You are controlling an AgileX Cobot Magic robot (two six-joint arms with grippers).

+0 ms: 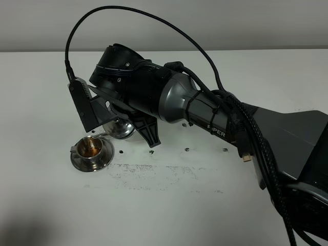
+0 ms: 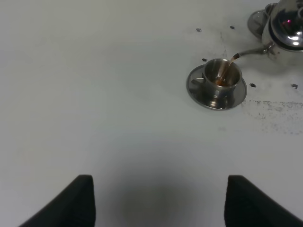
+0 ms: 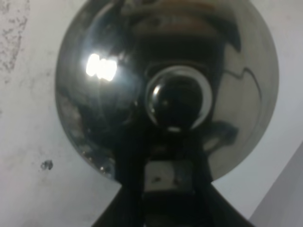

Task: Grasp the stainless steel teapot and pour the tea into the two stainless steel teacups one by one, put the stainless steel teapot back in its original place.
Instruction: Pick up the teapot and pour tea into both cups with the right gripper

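My right gripper (image 1: 134, 123) reaches across to the left and is shut on the loop handle of the stainless steel teapot (image 1: 120, 128), holding it tilted. Its thin spout (image 2: 251, 51) pours a brown stream of tea into a steel teacup (image 1: 91, 149) on its saucer (image 2: 194, 87). The right wrist view shows the teapot's lid and knob (image 3: 177, 99) close up. Behind the teapot, a second steel cup on a saucer (image 2: 258, 20) partly shows. The flat steel disc is hidden. My left gripper (image 2: 158, 203) is open and empty, well short of the cup.
The white table (image 1: 169, 205) has several small screw holes (image 1: 186, 149) and a speckled grey smudge (image 1: 138, 171) beside the cup. My right arm and its cable (image 1: 225, 118) cover the middle of the table.
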